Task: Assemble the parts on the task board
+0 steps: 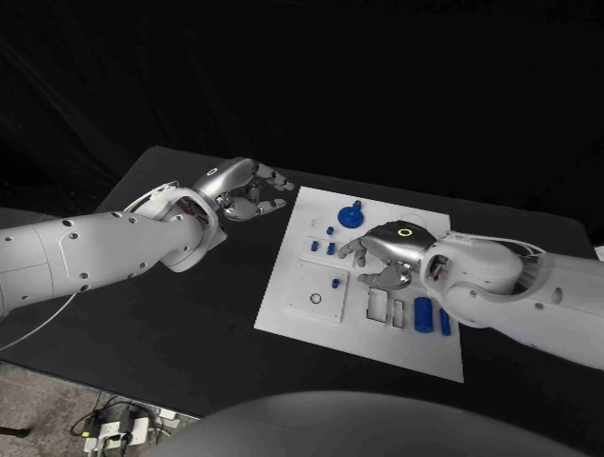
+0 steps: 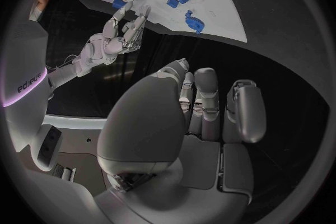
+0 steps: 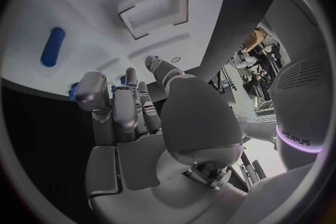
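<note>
The right hand (image 1: 385,255) hovers low over the middle of the task board (image 1: 291,305), fingers curled down; whether it pinches a part I cannot tell. The left hand (image 1: 245,188) hangs off the board's far left corner, fingers curled on nothing. Blue parts (image 1: 422,312) lie near the board's right edge, a blue gear near the far end (image 1: 351,216). I'd come straight down over the rectangular recesses (image 1: 379,305), slowly. There's bare table left of the board; the right side is tight

right hand (image 1: 385,249) hiding part of task board (image 1: 295,309), fingertip contact unclear
</note>
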